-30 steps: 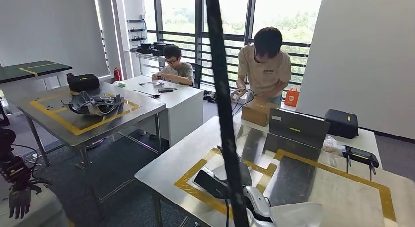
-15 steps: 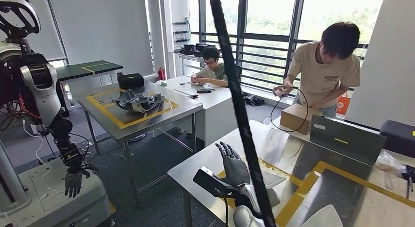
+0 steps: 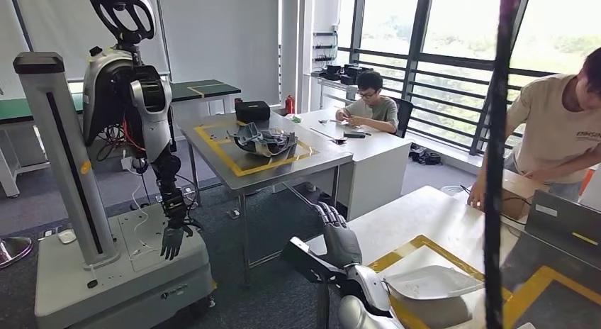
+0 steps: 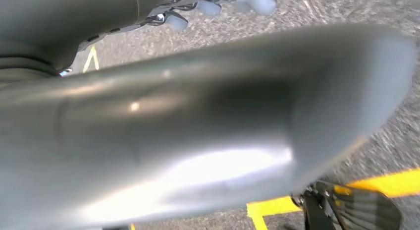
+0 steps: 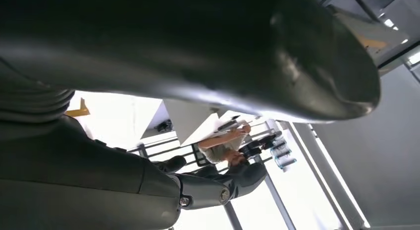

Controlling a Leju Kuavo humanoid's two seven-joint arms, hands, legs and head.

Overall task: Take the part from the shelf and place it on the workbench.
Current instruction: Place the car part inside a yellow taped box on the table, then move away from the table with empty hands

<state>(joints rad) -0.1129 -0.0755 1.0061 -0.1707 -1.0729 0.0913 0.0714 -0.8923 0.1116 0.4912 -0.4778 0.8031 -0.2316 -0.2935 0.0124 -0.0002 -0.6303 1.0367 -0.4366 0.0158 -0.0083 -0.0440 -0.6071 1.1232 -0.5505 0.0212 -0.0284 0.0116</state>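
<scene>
The part (image 3: 432, 283) is a pale silver curved metal shell, low at the right of the head view, over the near table's yellow tape. My right hand (image 3: 339, 238) stands to the left of it, fingers straight up. In the left wrist view a piece of my own hand runs broad and blurred across the picture, with fingertips (image 4: 213, 7) past its far edge and carpet below. In the right wrist view a piece of my own hand is a dark mass against the windows, and my fingers lie close under it. A steel workbench (image 3: 298, 164) marked with yellow tape stands ahead.
Another humanoid robot (image 3: 135, 95) hangs on a wheeled stand (image 3: 120, 272) at the left. Dark parts (image 3: 264, 140) lie on the workbench. One person (image 3: 370, 106) sits at a white desk; another (image 3: 560, 137) stands by the near table (image 3: 418, 219). A black cable (image 3: 496, 130) hangs before the camera.
The camera has swung left, so the whole scene slid right and the other robot on its stand came into view. More of the part shows beside my right hand.
</scene>
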